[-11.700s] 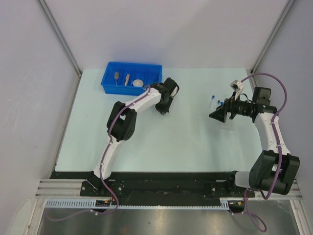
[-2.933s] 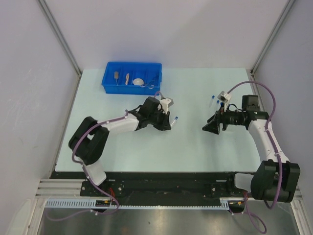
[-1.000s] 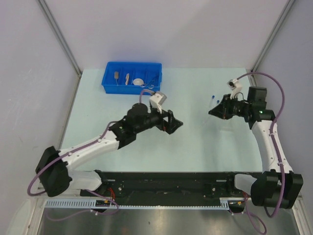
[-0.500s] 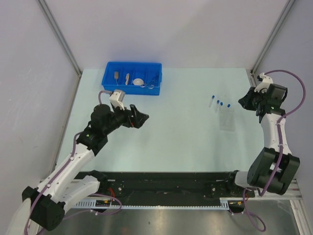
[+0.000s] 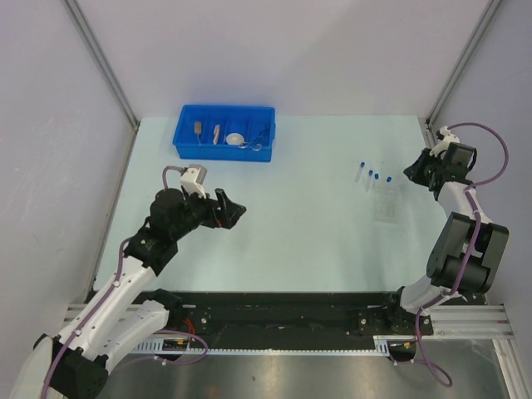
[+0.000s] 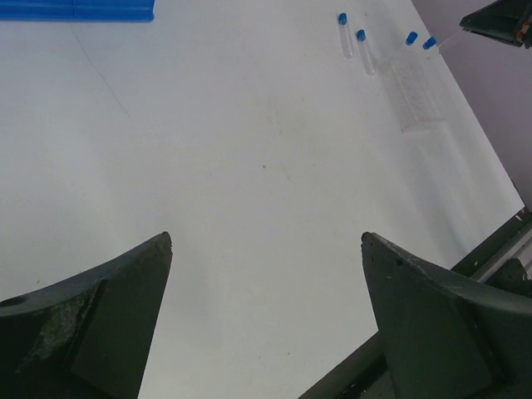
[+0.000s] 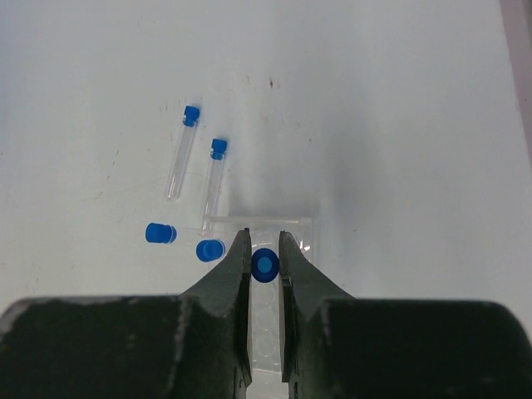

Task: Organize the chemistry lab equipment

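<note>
While left tool gapes, right tool grips tube.

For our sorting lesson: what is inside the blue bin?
The blue bin holds two tan wooden-handled tools, a white round dish and silver wire tongs. Anything beneath them is hidden.

Top camera overlooks the whole pale table; left wrist looks obliquely from afar, right wrist steeply from close, all sharing the clear blue-capped tubes.
</note>
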`<action>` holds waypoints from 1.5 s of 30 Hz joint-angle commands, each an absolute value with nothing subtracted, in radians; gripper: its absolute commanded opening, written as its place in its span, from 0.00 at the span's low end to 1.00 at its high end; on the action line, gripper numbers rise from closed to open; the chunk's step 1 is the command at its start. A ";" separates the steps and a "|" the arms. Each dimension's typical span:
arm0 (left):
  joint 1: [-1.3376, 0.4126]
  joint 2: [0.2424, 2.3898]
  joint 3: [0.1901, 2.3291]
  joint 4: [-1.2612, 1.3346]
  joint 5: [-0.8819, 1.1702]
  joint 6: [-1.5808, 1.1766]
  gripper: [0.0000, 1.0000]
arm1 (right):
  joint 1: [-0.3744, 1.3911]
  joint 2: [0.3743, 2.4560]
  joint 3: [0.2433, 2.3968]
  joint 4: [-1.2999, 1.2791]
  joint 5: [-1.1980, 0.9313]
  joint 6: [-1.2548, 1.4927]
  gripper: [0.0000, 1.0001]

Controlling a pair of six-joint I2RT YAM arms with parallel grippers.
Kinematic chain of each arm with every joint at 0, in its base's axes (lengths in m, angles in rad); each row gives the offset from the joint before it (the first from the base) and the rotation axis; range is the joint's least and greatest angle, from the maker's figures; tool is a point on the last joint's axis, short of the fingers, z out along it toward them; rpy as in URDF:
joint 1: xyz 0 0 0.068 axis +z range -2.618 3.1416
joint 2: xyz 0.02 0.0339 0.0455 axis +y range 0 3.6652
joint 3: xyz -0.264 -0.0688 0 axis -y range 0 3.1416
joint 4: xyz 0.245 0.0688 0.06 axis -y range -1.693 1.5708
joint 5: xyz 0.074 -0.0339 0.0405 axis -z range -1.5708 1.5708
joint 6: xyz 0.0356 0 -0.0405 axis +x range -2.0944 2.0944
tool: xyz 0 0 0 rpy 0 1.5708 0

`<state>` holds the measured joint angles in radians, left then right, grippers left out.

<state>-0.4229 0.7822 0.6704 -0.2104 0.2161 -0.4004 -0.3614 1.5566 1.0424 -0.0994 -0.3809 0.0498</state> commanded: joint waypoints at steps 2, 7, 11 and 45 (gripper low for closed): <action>-0.414 0.775 0.655 -0.198 0.230 -0.405 1.00 | -0.356 1.580 1.063 -0.028 -0.385 0.086 0.06; -0.413 0.772 0.653 -0.196 0.233 -0.405 1.00 | -0.348 1.600 1.068 -0.011 -0.380 0.087 0.06; -0.414 0.765 0.641 -0.189 0.236 -0.413 1.00 | -0.345 1.618 1.075 -0.014 -0.387 0.090 0.06; -0.414 0.770 0.606 -0.163 0.255 -0.430 1.00 | -0.324 1.698 1.121 -0.060 -0.396 0.058 0.13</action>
<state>-0.4221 0.7788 0.6117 -0.1963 0.2398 -0.4187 -0.3305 1.6993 1.0794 -0.0517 -0.3981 0.0780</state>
